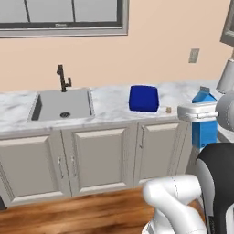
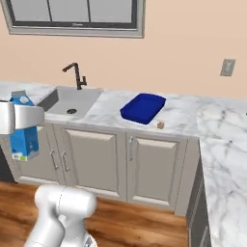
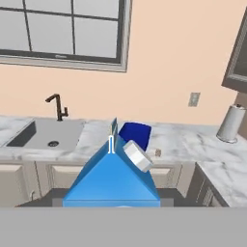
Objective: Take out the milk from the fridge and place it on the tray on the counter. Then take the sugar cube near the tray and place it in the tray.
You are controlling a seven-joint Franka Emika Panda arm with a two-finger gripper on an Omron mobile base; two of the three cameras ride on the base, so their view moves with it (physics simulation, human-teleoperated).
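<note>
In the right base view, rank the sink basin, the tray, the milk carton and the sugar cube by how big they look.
1. sink basin
2. milk carton and tray: similar apparent size; the carton is nearer the camera, held up by the end effector, so no ranking between them.
3. sugar cube, by far the smallest.

Kitchen (rendered): sink (image 1: 61, 106), faucet (image 1: 63, 78), marble counter (image 1: 112, 105).

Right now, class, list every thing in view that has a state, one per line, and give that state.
milk: upright, held off the counter in the gripper.
gripper: shut on the milk.
tray: lying flat on the counter, nothing in it.
sugar cube: on the counter beside the tray, outside it.
sink: basin looks dry, no water running from the faucet.
</note>
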